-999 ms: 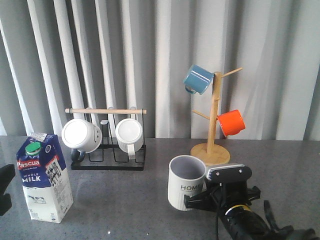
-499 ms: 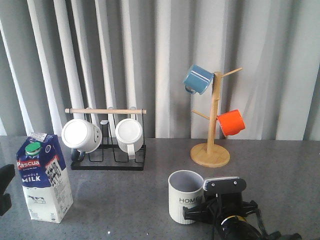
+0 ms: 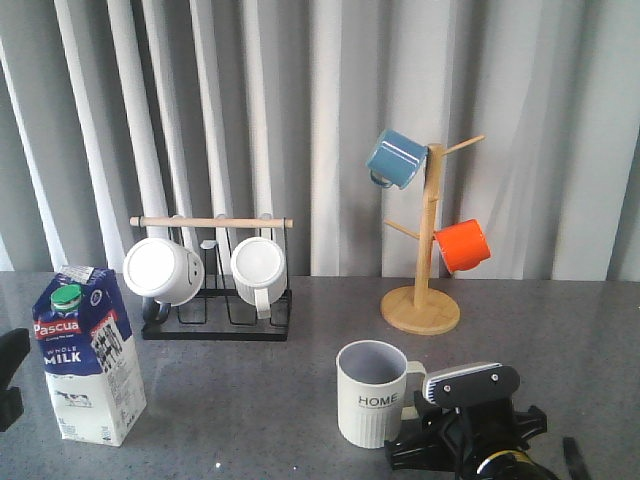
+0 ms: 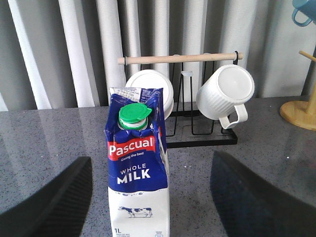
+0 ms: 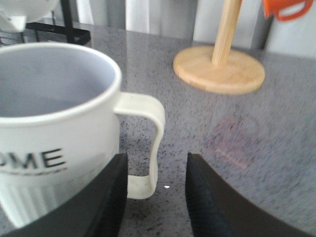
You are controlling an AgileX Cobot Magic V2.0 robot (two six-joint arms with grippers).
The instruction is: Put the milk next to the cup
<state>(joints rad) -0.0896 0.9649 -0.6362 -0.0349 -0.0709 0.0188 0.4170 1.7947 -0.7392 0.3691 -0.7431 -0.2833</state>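
Note:
The milk (image 3: 88, 355), a blue and white Pascual carton with a green cap, stands upright at the front left of the grey table. In the left wrist view the milk (image 4: 138, 168) stands between the wide-open fingers of my left gripper (image 4: 152, 197), and neither finger touches it. The cup (image 3: 375, 392), cream and ribbed with "HOME" on it, stands right of centre with its handle to the right. My right gripper (image 3: 425, 440) is just in front and to the right of the handle. In the right wrist view it (image 5: 155, 197) is open, with the cup's handle (image 5: 148, 143) just ahead of the gap, untouched.
A black rack (image 3: 215, 315) with a wooden bar holds two white mugs at the back left. A wooden mug tree (image 3: 425, 290) at the back right carries a blue mug (image 3: 395, 158) and an orange mug (image 3: 463, 245). A curtain closes the back.
The cup came down and nearer with my right gripper, then stayed put. My right gripper has drawn back and rightward off the handle. The milk and left gripper have not moved.

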